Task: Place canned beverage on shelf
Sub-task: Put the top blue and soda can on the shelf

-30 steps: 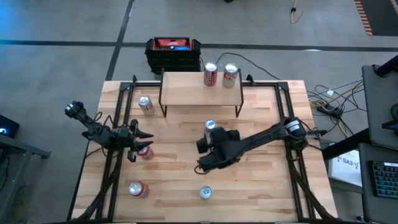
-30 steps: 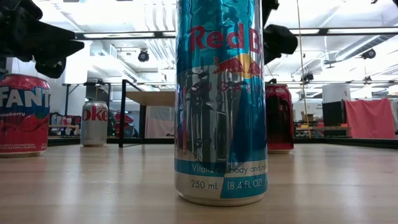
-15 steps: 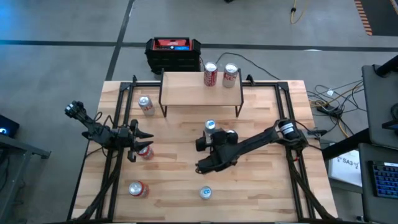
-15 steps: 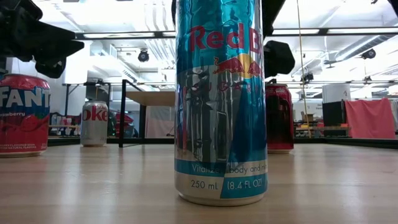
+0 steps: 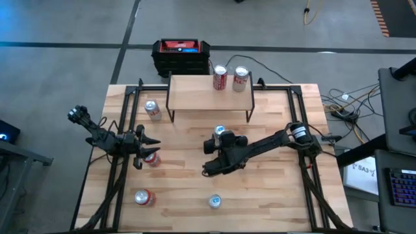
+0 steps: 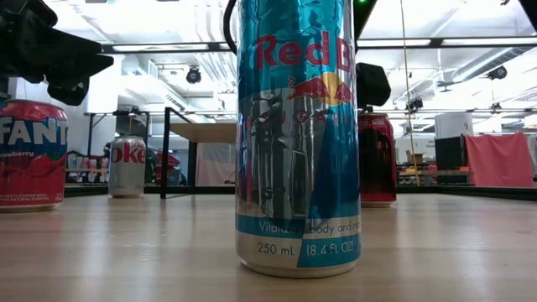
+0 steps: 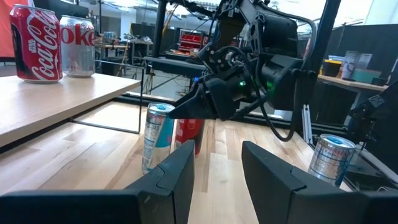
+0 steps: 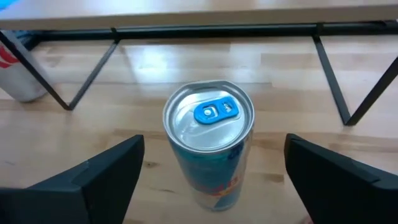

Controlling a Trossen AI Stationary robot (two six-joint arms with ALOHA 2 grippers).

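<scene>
My right end effector [image 8: 211,177] is wide apart with the blue can [image 8: 209,143] standing on the tabletop [image 8: 186,62] just ahead of my fingertips, so I should come down and forward, squeeze its middle gently, then lift it to the shelf [image 5: 209,92] just ahead.

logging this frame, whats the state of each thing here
shelf: standing, two cans on its board
slim blue can: upright on the table, just ahead of the open fingers, not gripped
right end effector: open, just short of the slim blue can
left end effector: open, by a red can
</scene>
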